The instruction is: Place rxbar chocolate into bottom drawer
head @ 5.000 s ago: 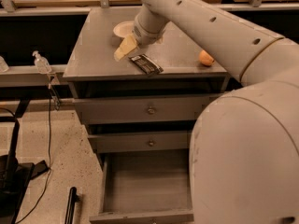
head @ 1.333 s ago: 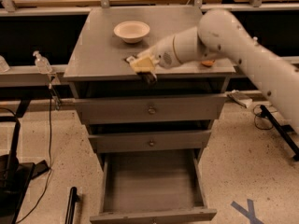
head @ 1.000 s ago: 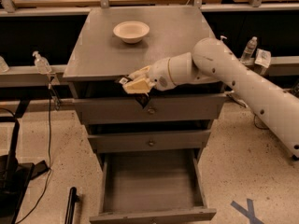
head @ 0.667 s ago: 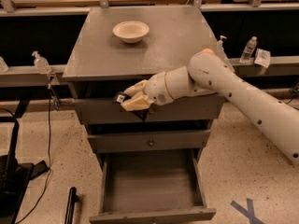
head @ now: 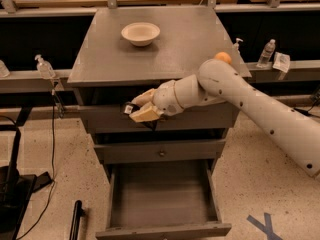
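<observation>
My gripper (head: pixel 141 109) hangs in front of the cabinet's top drawer, above the open bottom drawer (head: pixel 162 224). Its tan fingers (head: pixel 145 115) are shut on the rxbar chocolate (head: pixel 132 107), a dark bar of which only a small end with white markings and a dark edge below the fingers show. The bottom drawer is pulled out, with a plain grey floor and nothing in it. My white arm (head: pixel 250 101) reaches in from the right.
A cream bowl (head: pixel 140 33) stands on the grey cabinet top (head: pixel 165 49). An orange fruit (head: pixel 223 57) sits at its right edge, partly behind my arm. The middle drawer knob (head: pixel 161 153) is below the gripper. Bottles stand on side ledges. A blue X marks the floor (head: pixel 265 226).
The gripper picked the bar off the cabinet top, carried it left over the front edge and has come down in front of the top drawer.
</observation>
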Controlling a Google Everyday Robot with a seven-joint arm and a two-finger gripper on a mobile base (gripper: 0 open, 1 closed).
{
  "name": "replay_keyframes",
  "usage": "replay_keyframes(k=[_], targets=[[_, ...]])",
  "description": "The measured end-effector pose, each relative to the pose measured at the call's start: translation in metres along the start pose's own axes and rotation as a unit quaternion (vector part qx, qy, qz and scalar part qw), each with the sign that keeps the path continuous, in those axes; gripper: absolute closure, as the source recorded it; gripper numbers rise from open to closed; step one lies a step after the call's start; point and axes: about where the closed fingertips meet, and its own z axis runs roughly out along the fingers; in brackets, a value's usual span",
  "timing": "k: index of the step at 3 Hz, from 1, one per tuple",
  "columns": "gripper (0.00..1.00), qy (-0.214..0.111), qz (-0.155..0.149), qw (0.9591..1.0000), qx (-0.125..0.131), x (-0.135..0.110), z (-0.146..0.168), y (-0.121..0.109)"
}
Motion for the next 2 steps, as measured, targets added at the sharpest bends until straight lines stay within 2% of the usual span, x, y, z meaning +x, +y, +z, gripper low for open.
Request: replay_keyframes(k=[1, 2], targets=[[1.0, 0.029, -0.061, 0.9971, -0.035, 0.084, 0.029, 0.02], [1.0, 0.031, -0.073, 0.9938, -0.077, 0.182, 0.047, 0.043]])
